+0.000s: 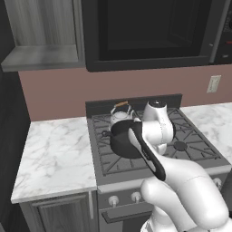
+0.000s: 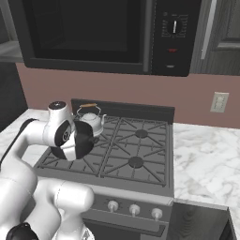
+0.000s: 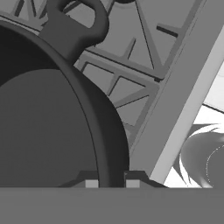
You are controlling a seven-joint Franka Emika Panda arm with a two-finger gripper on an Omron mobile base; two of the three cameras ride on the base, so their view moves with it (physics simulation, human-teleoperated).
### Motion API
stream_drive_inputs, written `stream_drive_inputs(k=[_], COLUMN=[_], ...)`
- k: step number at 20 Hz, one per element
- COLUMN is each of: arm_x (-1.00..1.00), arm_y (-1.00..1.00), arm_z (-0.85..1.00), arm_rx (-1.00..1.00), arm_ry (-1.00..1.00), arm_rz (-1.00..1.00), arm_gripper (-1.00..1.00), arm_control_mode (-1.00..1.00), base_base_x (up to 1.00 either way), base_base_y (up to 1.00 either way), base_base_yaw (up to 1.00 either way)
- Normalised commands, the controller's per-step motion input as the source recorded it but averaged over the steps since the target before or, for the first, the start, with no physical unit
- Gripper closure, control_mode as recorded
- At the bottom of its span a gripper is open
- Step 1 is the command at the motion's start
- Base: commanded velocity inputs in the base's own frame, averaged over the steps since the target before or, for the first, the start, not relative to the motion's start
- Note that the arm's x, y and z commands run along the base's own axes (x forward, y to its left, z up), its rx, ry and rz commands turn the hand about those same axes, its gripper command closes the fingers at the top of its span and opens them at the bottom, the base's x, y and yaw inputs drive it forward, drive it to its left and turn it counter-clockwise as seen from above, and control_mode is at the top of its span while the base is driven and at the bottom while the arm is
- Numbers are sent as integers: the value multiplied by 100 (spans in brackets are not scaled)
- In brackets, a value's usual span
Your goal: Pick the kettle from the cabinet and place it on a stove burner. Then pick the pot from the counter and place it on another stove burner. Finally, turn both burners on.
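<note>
The dark pot [image 1: 118,141] [image 2: 87,139] [image 3: 43,127] hangs tilted over the front left part of the stove, close above the grate. My gripper [image 3: 111,181] is shut on its rim, one tip on each side of the wall. One loop handle [image 3: 78,17] of the pot points away from the hand. The silvery kettle [image 1: 121,116] [image 2: 93,121] stands upright on the rear left burner, just behind the pot. The right burners [image 1: 180,146] [image 2: 136,162] are bare. The cabinet [image 1: 41,55] at upper left stands open, its pale inside showing.
A black microwave [image 1: 149,31] [image 2: 93,33] hangs over the range. Silver knobs [image 1: 113,200] [image 2: 134,209] line the stove front. White marble counter [image 1: 59,154] [image 2: 206,154] runs on both sides. A closed wall cabinet [image 2: 225,28] is at upper right.
</note>
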Motion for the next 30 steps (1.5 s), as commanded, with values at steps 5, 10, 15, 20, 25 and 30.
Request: stream_drive_inputs(k=[5,10,15,20,25,30], arm_x=[7,4,7,10,13,14], arm_y=[0,0,0,0,0,0], arm_z=[-9,-4,-6,-10,-10,-10], arm_rx=[0,0,0,0,0,0], arm_ry=[1,1,2,2,3,3], arm_rz=[-1,0,0,0,0,0], arm_gripper=[100,100,100,100,100,100], arm_control_mode=[-100,-100,-100,-100,-100,-100], base_base_x=[0,0,0,0,0,0], base_base_y=[0,0,0,0,0,0], base_base_yaw=[0,0,0,0,0,0])
